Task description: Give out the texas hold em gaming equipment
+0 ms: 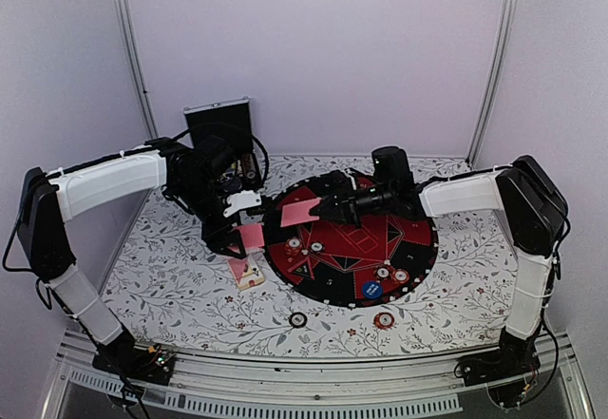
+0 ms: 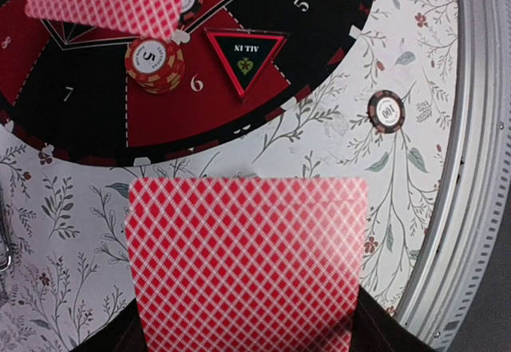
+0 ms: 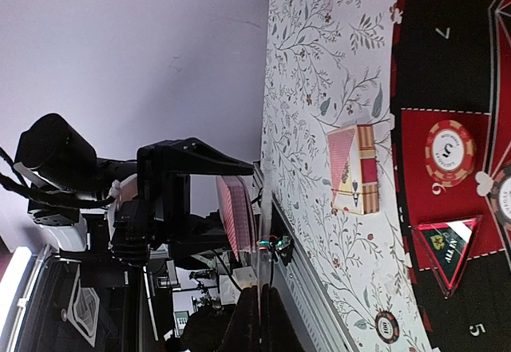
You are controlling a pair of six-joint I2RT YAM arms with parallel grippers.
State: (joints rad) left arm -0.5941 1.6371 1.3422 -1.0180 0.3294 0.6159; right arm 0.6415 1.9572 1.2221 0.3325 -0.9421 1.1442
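Just off the left edge of the round mat, the left gripper pinches a pink-backed stack of cards. The stack blocks the lower half of that wrist's view. Over the mat's left rim, the right gripper is clamped on a single card, which half hides a chip beneath it. A card box lies left of the mat. A dark chip and an orange-red chip lie in front of the mat. How thick the stack is I cannot make out.
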